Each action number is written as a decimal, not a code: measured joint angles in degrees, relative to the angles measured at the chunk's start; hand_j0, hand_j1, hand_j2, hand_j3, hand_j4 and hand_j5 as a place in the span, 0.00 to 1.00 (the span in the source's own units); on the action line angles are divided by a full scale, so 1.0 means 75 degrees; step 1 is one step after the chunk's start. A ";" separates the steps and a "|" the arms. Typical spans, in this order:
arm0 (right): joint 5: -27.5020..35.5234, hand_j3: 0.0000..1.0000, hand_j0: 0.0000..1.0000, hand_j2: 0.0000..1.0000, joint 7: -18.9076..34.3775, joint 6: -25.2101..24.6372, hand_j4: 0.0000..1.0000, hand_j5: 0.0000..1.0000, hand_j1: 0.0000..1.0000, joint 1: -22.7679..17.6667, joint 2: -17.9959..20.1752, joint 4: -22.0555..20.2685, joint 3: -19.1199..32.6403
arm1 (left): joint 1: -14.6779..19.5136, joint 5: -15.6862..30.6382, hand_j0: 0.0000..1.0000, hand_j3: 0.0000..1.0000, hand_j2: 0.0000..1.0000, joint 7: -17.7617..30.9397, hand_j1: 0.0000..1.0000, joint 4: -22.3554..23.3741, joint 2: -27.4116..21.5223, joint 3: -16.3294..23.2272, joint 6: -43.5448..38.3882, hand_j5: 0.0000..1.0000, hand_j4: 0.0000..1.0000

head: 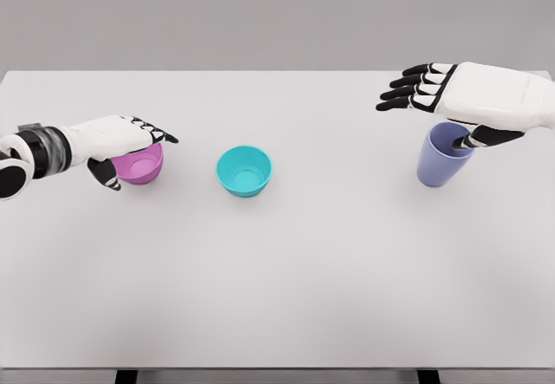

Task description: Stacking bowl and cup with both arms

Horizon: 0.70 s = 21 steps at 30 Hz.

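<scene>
Where left hand (121,141) covers — seemingly — pink bowl (141,165)

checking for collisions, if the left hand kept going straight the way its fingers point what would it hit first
Probably the teal bowl. The left hand, over the pink bowl, points right; depth and height are unclear, so it might pass above or behind.

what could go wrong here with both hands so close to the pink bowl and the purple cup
1. The right hand hovers over the tall lavender plastic cup with fingers spread and its thumb at the rim; a poor closure could tip the cup.
2. The left hand covers the small pink plastic bowl from above; pressing on one edge might flip or slide it.
3. The teal plastic bowl sits close by, so a sliding pink bowl might bump it.
</scene>
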<state>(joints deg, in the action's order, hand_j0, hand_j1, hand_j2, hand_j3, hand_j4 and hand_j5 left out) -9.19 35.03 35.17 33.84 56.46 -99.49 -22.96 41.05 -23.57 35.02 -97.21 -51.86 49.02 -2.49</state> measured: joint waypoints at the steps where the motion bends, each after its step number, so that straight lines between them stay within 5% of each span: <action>1: 0.0000 1.00 1.00 1.00 0.0000 0.0000 1.00 1.00 1.00 0.0000 -0.0005 0.0000 0.0000 | 0.0000 -0.0001 1.00 1.00 1.00 0.0000 1.00 0.0062 0.0029 0.0000 0.0000 1.00 1.00; 21: 0.0000 1.00 1.00 1.00 0.0000 0.0000 1.00 1.00 1.00 0.0000 -0.0047 0.0000 0.0000 | 0.0000 -0.0041 1.00 1.00 1.00 0.0000 1.00 0.0682 0.0330 -0.0001 0.0011 1.00 1.00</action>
<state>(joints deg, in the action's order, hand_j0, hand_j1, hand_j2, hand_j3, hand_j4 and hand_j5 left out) -9.19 35.03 35.17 33.84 56.10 -99.49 -22.96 41.05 -23.88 35.02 -92.10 -49.38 49.02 -2.40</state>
